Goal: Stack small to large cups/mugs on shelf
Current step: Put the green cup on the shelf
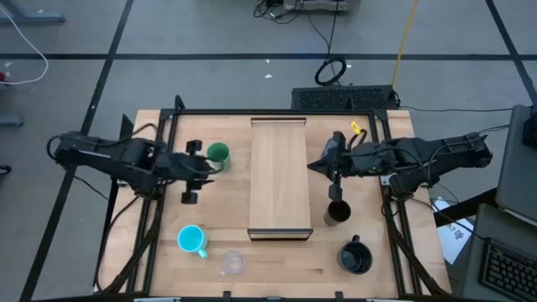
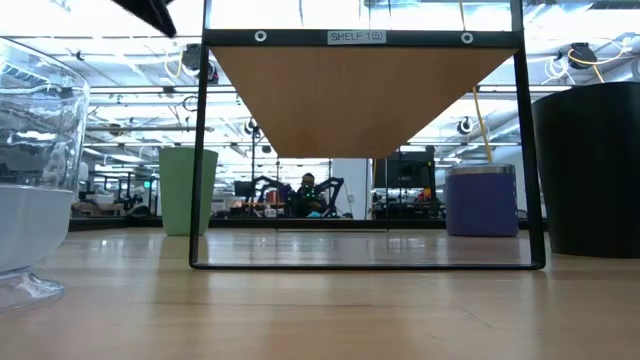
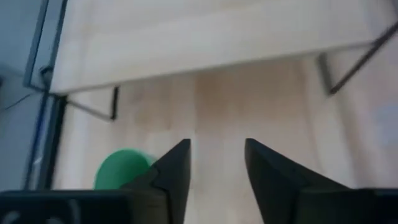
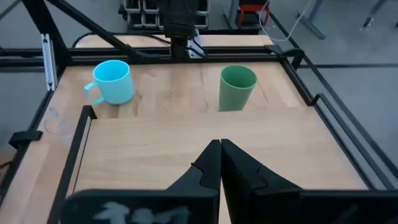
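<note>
**Green cup set down, shelf still bare**

While the green cup stands upright on the tabletop just left of the shelf, we see the left gripper well above it, its fingers parted and holding nothing. In the left wrist view those two dark fingers stand apart with bare wood between them, and the green cup sits off to one side, outside the gap. Neither finger touches the cup's wall.

The right gripper hovers at the shelf's right edge with its fingers pressed together and empty; its own camera shows the tips meeting over the light board.

We find the other vessels spread over the table. The cyan handled mug is near the front left, with the small clear glass just beside it toward the front edge. On the right side, the slim black tumbler stands near the shelf's front corner and the wide black mug lies nearer the front. From table height we also make out the lavender-grey mug standing beyond the shelf frame; from above the right arm hides it. No cup rests on the shelf top.
</note>
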You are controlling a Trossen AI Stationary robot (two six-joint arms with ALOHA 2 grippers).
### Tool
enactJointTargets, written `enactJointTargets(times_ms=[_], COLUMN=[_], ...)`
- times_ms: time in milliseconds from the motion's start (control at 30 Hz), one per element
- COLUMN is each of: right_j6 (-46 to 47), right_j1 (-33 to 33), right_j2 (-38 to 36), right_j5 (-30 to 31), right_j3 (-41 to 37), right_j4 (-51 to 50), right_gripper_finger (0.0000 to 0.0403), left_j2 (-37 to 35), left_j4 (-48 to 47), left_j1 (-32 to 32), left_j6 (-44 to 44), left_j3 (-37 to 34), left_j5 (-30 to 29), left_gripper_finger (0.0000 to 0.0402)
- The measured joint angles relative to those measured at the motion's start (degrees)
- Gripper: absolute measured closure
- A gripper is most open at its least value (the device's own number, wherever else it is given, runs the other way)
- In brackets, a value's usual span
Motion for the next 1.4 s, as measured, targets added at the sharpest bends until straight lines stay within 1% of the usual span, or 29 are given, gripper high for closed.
enactJointTargets(times_ms=[133, 267, 433, 567, 733, 867, 1067, 1200, 1267, 1400], right_j6=[-1.42, -1.43, -0.92, 0.21, 0.26, 0.26, 1.07, 1.08, 1.15, 1.29], right_j1=[0.00, 0.00, 0.00, 0.00, 0.00, 0.02, 0.42, 1.48, 2.25, 3.75], right_j2=[0.84, 1.37, 1.32, 0.42, -0.74, -1.88, -2.64, -2.70, -2.70, -2.72], right_j5=[0.00, 0.00, 0.00, -0.02, -0.04, -0.03, -0.04, -0.04, -0.04, -0.04], right_j3=[0.00, 0.00, -1.31, -5.49, -10.64, -13.19, -13.97, -13.97, -13.99, -13.99], right_j4=[0.41, -0.47, -1.72, 0.10, 4.26, 6.90, 7.44, 7.34, 7.32, 7.32], right_gripper_finger=[0.0403, 0.0403, 0.0403, 0.0403, 0.0403, 0.0403, 0.0403, 0.0403, 0.0403, 0.0403], left_j2=[4.44, 7.34, 9.54, 11.42, 13.81, 16.03, 18.27, 19.25, 19.39, 19.34], left_j4=[-1.31, -1.66, -2.95, -4.76, -5.53, -5.66, -6.61, -7.34, -7.47, -7.36], left_j1=[3.90, 7.02, 11.19, 14.29, 16.22, 16.36, 18.50, 20.38, 20.97, 20.84], left_j6=[2.10, 5.03, 7.12, 7.47, 8.33, 10.44, 10.93, 10.82, 9.74, 9.46], left_j3=[-0.01, -0.02, -0.02, -0.02, -0.02, -0.02, -0.01, 0.00, -0.04, -0.02], left_j5=[0.03, 0.04, 0.07, 0.12, 3.37, 1.57, 1.10, 1.88, 3.12, 3.40], left_gripper_finger=[0.0204, 0.0172, 0.0150, 0.0149, 0.0149, 0.0149, 0.0150, 0.0168, 0.0182, 0.0212])
